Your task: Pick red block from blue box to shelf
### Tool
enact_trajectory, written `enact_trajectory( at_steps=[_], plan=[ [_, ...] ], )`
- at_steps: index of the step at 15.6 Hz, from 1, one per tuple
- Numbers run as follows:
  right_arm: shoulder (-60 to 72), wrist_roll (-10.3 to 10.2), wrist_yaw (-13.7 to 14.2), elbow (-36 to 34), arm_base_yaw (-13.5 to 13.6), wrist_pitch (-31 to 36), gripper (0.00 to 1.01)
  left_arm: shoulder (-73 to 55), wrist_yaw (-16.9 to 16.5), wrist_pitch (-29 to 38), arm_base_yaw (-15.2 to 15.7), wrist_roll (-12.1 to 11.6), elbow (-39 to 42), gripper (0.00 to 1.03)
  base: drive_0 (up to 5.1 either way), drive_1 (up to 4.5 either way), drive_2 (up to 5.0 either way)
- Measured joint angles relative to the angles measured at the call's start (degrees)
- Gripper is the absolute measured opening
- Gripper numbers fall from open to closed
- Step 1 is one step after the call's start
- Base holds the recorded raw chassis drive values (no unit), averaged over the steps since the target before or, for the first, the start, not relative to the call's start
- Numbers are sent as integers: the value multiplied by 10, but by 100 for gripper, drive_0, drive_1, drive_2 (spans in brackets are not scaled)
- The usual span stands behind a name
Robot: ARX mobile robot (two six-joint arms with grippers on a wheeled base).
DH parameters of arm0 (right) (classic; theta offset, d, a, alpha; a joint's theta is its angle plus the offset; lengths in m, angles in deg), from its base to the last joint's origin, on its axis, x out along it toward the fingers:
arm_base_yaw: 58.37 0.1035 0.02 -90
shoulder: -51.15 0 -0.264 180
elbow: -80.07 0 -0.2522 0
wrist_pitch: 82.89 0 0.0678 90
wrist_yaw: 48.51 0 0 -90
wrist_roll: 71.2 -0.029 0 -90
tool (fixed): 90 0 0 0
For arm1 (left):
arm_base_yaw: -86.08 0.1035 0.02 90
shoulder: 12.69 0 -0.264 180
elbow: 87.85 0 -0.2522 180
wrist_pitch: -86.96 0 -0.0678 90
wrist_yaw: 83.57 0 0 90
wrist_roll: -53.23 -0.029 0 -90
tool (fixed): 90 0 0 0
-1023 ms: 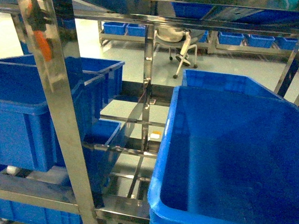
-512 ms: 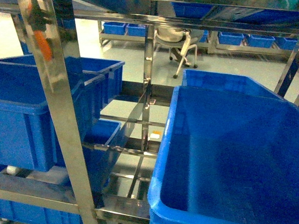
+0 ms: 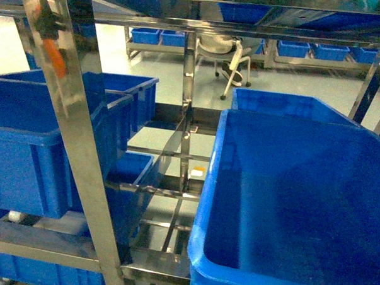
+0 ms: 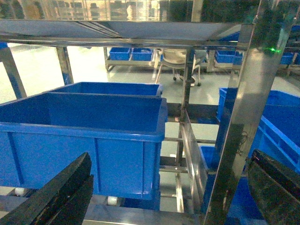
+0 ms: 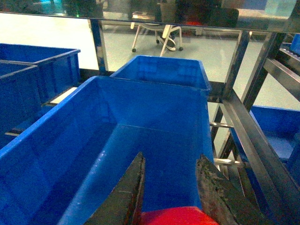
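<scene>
A pale warehouse floor with an office chair and rows of blue bins lies behind the steel shelf I am parked against. In my right wrist view the red block sits at the bottom edge, pinched between the two dark fingers of my right gripper, which are drawn narrow around it. Below and ahead of it is the blue box, open and, as far as I can see, bare inside. The block looks already lifted clear of the floor of that box, though I cannot tell how far.

My left gripper shows only as two dark fingers at the lower corners of its own view, spread wide and holding nothing, facing another blue crate and a shiny upright.

The head view shows neither arm, so I judge the carry from the wrist alone. To do it well I would lift straight until the block clears the box rim, then swing toward a bare rail slowly, minding the uprights, whose reflections make gaps hard to read. I would keep the pinch firm until the block rests flat.
</scene>
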Motion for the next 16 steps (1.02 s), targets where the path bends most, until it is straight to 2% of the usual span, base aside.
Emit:
enact_trajectory(
  at_steps=[12, 16],
  plan=[
    [0, 0, 0, 0, 0, 0, 27, 0, 0, 0, 0, 0, 0, 98, 0, 0, 0],
    [-3, 0, 0, 0, 0, 1, 27, 0, 0, 0, 0, 0, 0, 98, 8, 424, -407]
  ],
)
